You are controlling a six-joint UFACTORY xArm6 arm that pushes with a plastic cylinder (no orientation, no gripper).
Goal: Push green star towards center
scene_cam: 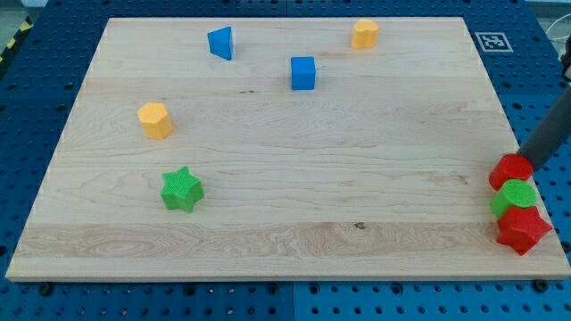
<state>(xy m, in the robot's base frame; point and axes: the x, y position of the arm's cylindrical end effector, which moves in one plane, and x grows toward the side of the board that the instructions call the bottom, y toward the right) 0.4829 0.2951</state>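
Low in the view, the green star (182, 189) sits left of centre, well apart from my tip (518, 158), a bare rod with no fingers to open or close, which touches the red block (510, 171) stacked beside a green round block (516, 198) and red star (523, 229). Risk, in my judgement: dragging these along, or clipping the orange block (155, 120) while crossing. Farthest, a square marker tag (491, 41); no legible writing.

A pale wooden board (285, 223) is laid on a blue perforated table (36, 98) (fiducial marker (490, 41) at top right).
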